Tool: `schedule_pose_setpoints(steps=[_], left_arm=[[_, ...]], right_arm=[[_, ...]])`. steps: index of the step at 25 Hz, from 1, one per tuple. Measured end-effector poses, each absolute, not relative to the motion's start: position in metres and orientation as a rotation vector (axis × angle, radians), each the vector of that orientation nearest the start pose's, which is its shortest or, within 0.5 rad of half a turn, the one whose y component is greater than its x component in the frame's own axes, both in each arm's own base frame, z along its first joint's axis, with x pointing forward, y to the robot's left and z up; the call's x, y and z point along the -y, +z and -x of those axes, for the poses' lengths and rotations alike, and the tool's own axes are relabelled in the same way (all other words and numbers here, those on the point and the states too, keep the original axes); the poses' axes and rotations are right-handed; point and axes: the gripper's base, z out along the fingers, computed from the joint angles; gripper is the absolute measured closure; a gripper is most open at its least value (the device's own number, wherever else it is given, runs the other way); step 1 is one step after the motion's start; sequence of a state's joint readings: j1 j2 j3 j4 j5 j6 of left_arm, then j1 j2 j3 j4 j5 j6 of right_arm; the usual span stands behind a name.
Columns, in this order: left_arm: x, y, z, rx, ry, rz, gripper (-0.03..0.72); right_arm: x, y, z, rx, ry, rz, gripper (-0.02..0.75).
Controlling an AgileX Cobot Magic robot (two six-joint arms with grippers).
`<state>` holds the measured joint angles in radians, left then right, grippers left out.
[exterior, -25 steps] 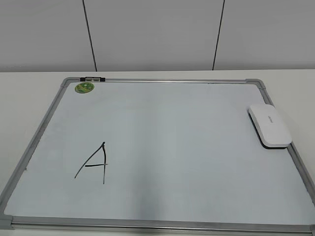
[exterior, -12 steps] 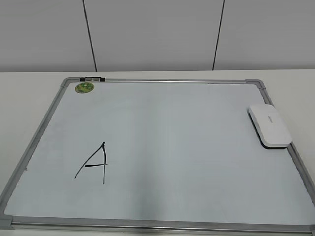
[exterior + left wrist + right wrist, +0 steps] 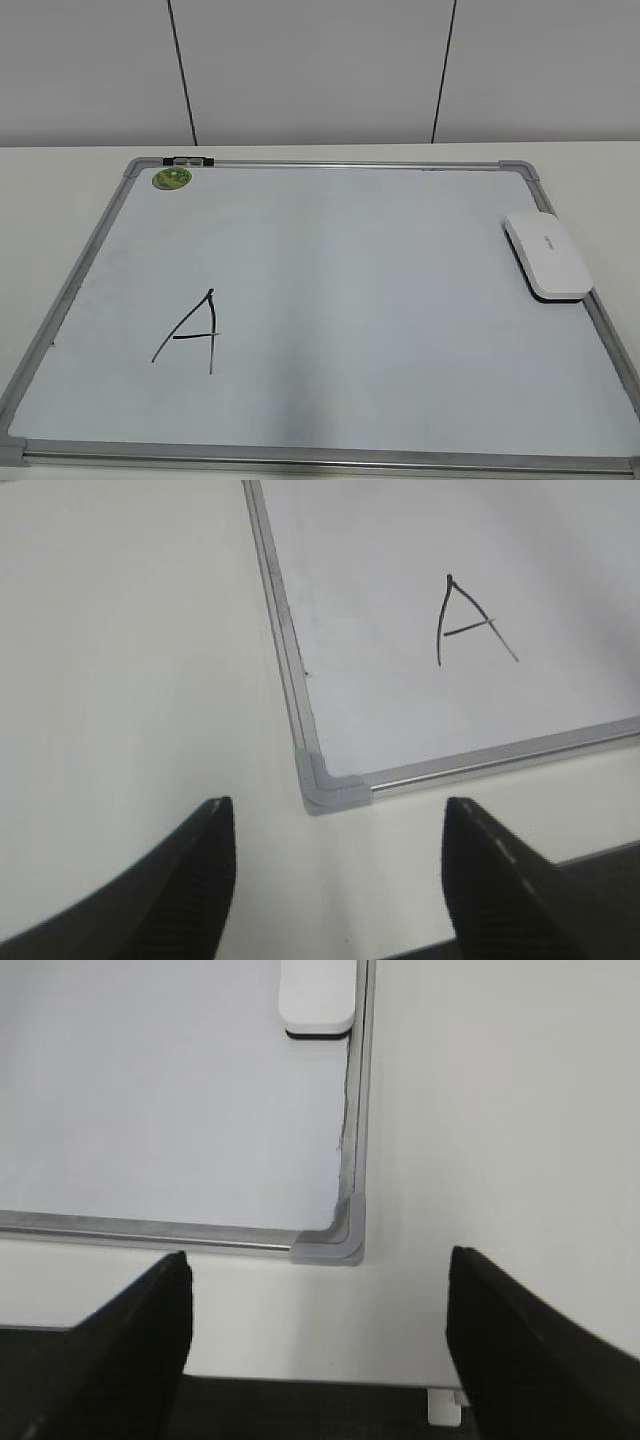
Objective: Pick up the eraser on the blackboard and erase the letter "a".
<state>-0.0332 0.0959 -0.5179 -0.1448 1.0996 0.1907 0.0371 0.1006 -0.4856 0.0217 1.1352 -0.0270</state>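
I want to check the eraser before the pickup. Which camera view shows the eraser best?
The exterior view shows the whole eraser, lying at the blackboard's right edge. The right wrist view shows only its near end, cut off by the top of the picture. The left wrist view does not show it.

A white table (image 3: 60, 170) stands before a pale grey panelled wall (image 3: 310, 70) with dark seams.

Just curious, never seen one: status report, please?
Left gripper and right gripper open, empty. Eraser untouched at blackboard's right edge. Letter unerased. Nothing blocking.
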Motion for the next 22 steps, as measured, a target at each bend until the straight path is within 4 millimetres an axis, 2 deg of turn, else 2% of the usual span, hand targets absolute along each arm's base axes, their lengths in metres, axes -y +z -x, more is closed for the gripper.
schedule_pose_setpoints(steps=[4, 6, 22], left_arm=[[0.011, 0.279, 0.008, -2.06, -0.078, -0.243, 0.213], [0.011, 0.279, 0.008, -2.061, -0.076, -0.243, 0.213], [0.012, 0.279, 0.008, -2.063, -0.074, -0.237, 0.245]], right_arm=[[-0.002, 0.267, 0.005, -2.148, 0.032, 0.071, 0.152], [-0.001, 0.267, 0.008, -2.123, 0.033, 0.068, 0.152], [-0.002, 0.267, 0.009, -2.121, 0.022, 0.048, 0.152]])
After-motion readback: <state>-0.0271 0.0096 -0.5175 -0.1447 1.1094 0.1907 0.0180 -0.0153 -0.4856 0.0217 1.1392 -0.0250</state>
